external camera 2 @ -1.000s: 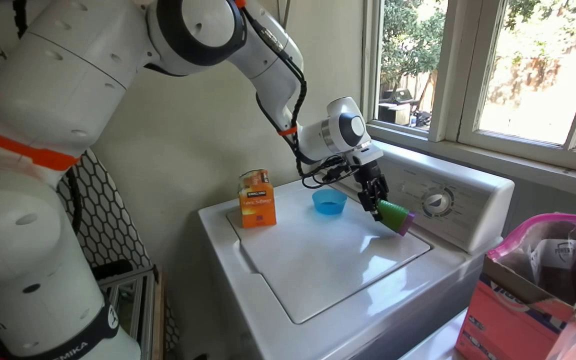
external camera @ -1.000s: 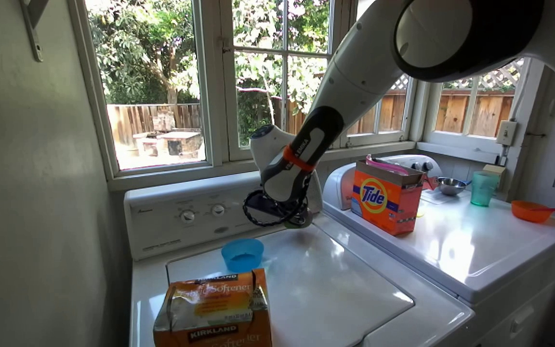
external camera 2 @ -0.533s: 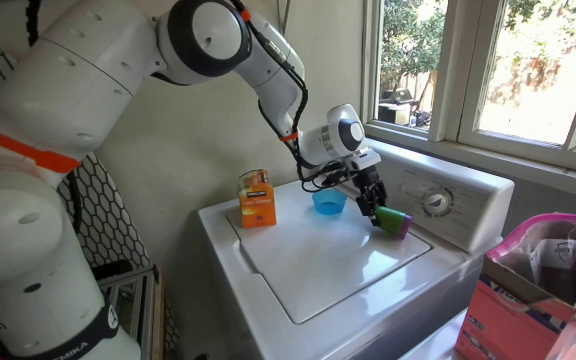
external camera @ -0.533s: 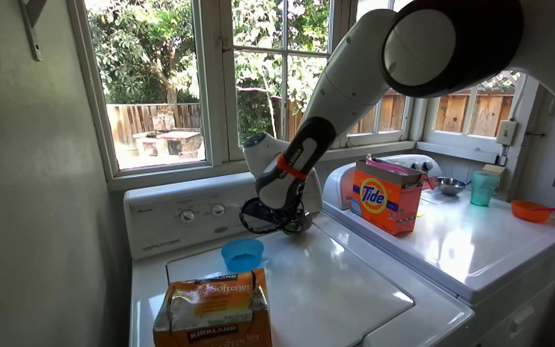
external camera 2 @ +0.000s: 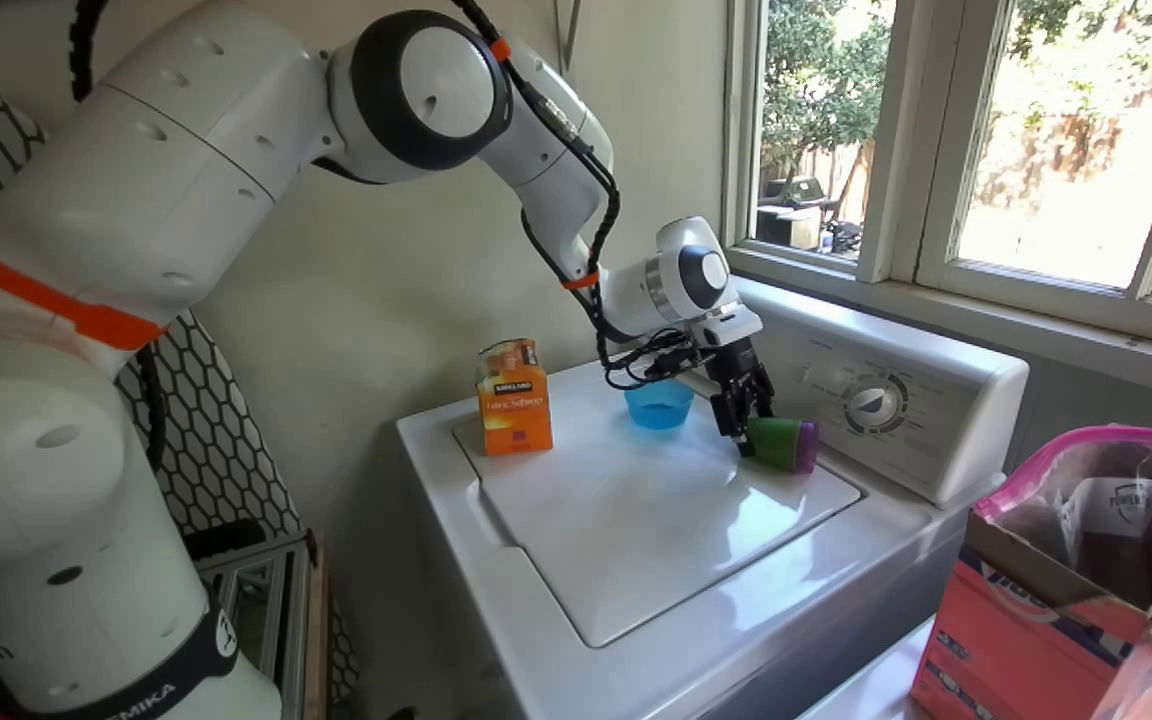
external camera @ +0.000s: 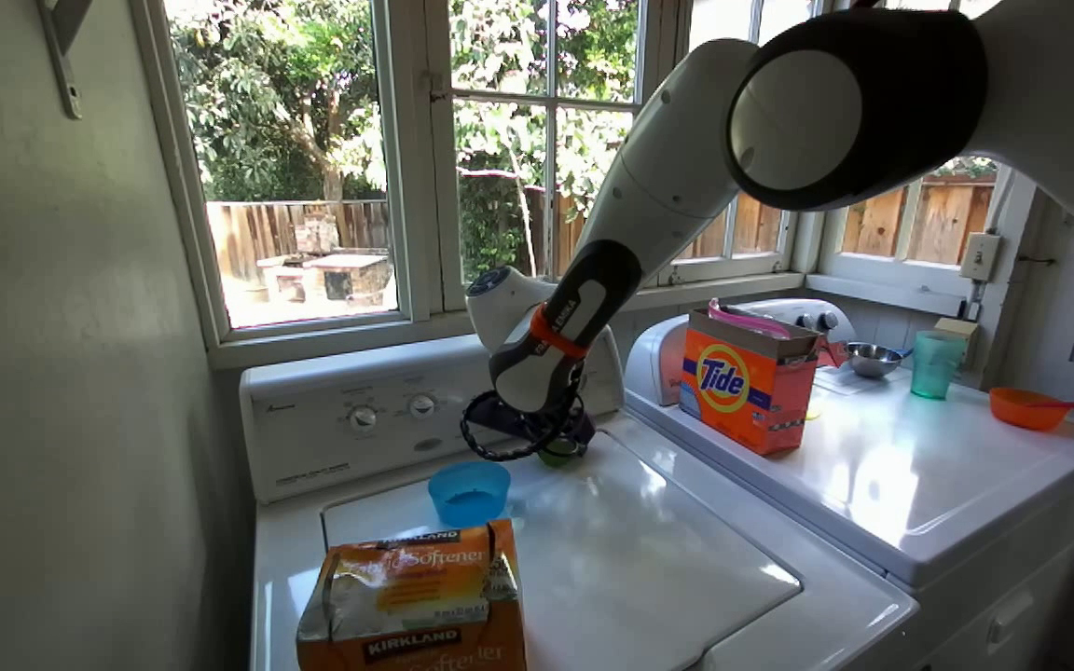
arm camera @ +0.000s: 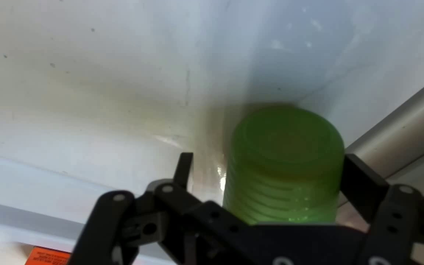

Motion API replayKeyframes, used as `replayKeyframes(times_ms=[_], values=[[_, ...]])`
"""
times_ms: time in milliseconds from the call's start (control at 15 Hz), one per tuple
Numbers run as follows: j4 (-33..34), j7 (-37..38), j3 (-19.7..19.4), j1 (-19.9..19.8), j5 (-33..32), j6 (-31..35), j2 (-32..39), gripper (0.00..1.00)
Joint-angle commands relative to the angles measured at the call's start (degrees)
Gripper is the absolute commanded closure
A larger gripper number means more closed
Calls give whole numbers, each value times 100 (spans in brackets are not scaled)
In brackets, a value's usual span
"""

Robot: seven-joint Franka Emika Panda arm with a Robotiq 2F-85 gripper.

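A green ribbed cup [external camera 2: 774, 443] with a purple end lies on its side on the white washer lid [external camera 2: 636, 530], near the control panel. It fills much of the wrist view [arm camera: 283, 176] with its closed bottom upward; in an exterior view only a bit of green [external camera: 557, 454] shows behind the arm. My gripper [arm camera: 267, 158] has its fingers on either side of the cup. The right finger touches or nearly touches the cup; a clear gap separates the left finger from it. The gripper [external camera 2: 751, 425] is low over the lid. A blue bowl [external camera 2: 658, 406] stands beside it.
An orange Kirkland fabric softener box [external camera: 411, 606] stands on the lid. The washer's control panel [external camera 2: 921, 420] rises behind the cup. On the neighbouring machine are an open Tide box [external camera: 747, 387], a metal bowl [external camera: 873, 361], a teal cup [external camera: 936, 365] and an orange bowl [external camera: 1026, 410].
The arm has come lower. The green cup has gone from tilted in the gripper to lying nearly level on the lid. The blue bowl and boxes have not moved.
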Motion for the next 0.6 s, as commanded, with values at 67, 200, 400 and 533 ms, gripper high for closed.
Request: replayKeyframes(times_ms=[67,200,400,533], values=[[-248,-128,133,-251,238,400,-211,0],[-465,-281,239,-494,457,852,-386,0],[-723,-1046,570,-1010,1038,1613,-567,0],[-317,-828,149,-620,914,1237,-308,0]])
